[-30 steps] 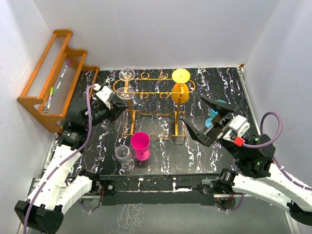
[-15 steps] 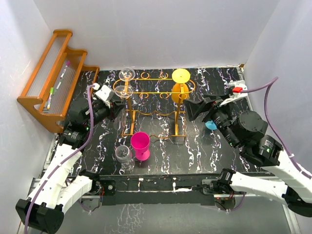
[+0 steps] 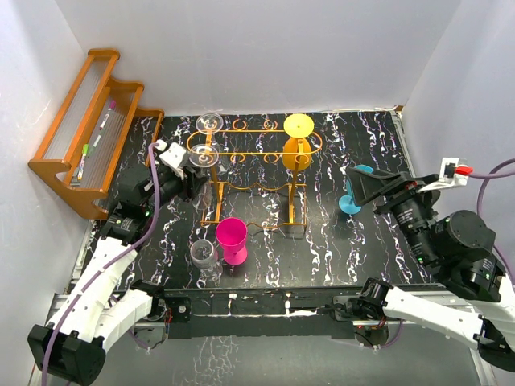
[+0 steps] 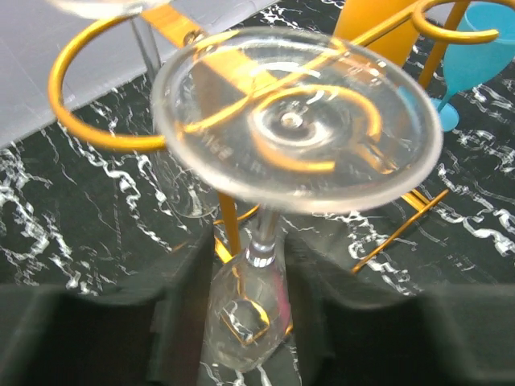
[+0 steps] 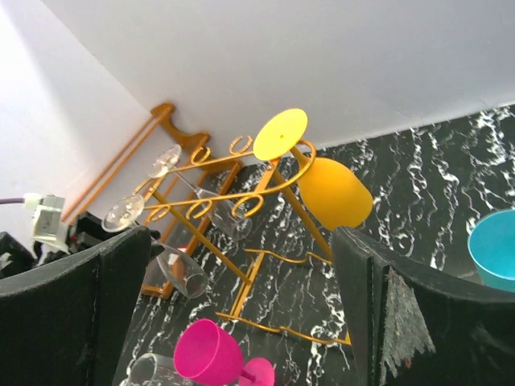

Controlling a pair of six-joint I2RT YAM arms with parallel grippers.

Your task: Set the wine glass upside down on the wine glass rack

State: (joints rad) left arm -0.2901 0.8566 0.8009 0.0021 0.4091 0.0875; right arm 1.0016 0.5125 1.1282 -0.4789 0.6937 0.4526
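The clear wine glass (image 3: pixel 203 155) hangs upside down at the left end of the orange-gold wire wine glass rack (image 3: pixel 257 152). Its foot (image 4: pixel 294 121) rests over a ring slot and its bowl (image 4: pixel 245 314) points down beside a rack leg (image 4: pixel 227 233). My left gripper (image 3: pixel 195 178) is slightly open, its jaws on either side of the glass's neck (image 4: pixel 251 249). The left jaw stands clear of the stem. My right gripper (image 3: pixel 358 189) hovers wide open and empty right of the rack (image 5: pixel 233 197).
A second clear glass (image 3: pixel 210 122) and a yellow glass (image 3: pixel 298 141) also hang on the rack. In front of the rack, a pink glass (image 3: pixel 232 240) and a clear glass (image 3: pixel 203 254) stand on the table. A blue glass (image 3: pixel 348 206) stands under my right gripper. A brown wooden stepped rack (image 3: pixel 88 137) leans at the far left.
My left jaws have parted a little around the hanging glass. My right arm has swung right, away from the rack, still wide open.
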